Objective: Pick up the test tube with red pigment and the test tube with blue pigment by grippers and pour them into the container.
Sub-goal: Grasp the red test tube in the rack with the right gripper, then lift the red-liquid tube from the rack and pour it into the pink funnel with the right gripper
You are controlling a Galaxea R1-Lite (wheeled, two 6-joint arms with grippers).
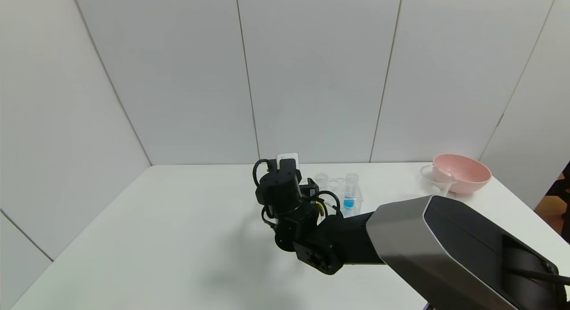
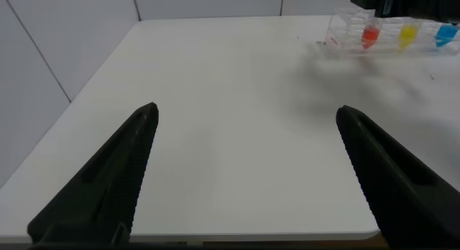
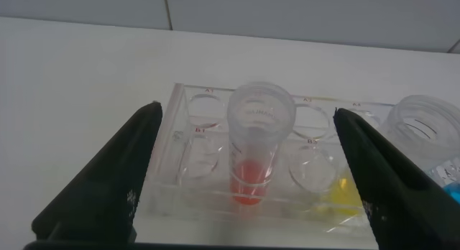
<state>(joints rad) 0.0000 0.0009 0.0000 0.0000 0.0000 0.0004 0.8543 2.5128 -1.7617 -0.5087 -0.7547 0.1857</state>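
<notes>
Above rack (image 3: 251,178), right gripper (image 3: 248,171) fingers spread around red tube (image 3: 255,153), untouched.

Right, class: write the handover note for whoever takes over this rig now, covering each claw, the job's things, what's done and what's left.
Right claw: open, lined up on the test tube with red pigment, fingers either side, not yet closed.
Left claw: open, empty, hovering over bare table well away from the rack.
Rack: red, yellow tube and test tube with blue pigment all standing in it.
Container: far right of the table, beside the pink bowl; no colour seen in it.
Done: approach to red only.
Left: grip red, pour; grip blue, pour.
</notes>
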